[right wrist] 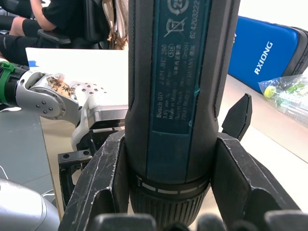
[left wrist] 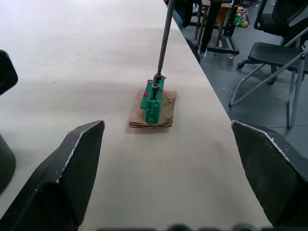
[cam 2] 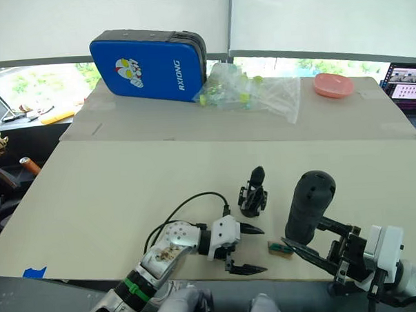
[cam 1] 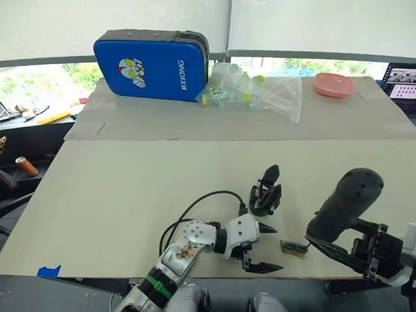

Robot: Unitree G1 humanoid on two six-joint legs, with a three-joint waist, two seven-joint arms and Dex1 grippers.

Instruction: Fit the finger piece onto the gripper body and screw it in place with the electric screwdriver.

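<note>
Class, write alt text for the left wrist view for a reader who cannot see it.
A thin metal screwdriver bit comes down onto a small green part lying on brown folded paper on the pale table. The left claw frames it, fingers wide open.

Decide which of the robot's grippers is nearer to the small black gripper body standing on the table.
Left. The left gripper sits open just in front of the gripper body, while the right gripper is farther off to its right, holding the electric screwdriver.

Office or lab, long table [cam 1: 127,194] by windows, office chairs [left wrist: 279,53], laptop [cam 1: 405,82]
</note>
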